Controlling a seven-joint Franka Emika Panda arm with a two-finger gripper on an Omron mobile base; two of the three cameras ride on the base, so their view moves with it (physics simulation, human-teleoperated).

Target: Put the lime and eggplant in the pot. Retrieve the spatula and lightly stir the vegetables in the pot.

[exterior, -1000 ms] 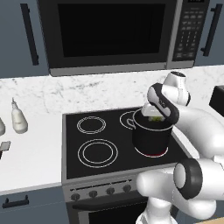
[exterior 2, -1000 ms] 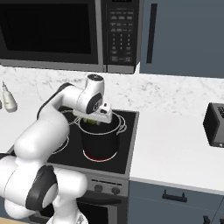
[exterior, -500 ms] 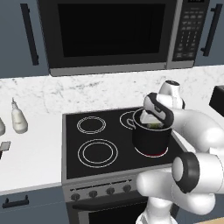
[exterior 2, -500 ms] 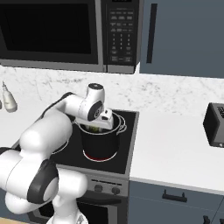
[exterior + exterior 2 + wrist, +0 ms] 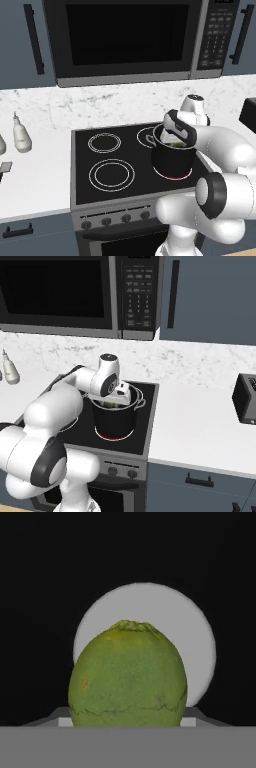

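Observation:
The black pot stands on the front right burner of the stove. My gripper reaches down into its mouth, shut on the lime. A sliver of green lime shows just under the rim. In the hand view the lime hangs over the pot's pale round bottom with dark walls around it, and it hides my fingertips. A flat grey blade, seemingly the spatula, lies at the counter's left edge, its handle cut off. The eggplant is out of view.
A white bottle stands on the counter left of the stove. A dark toaster sits on the right counter. The microwave hangs above the cooktop, whose left burners are bare.
My hand has come down with the lime from above the pot's rim into its mouth. The pot has stayed where it was.

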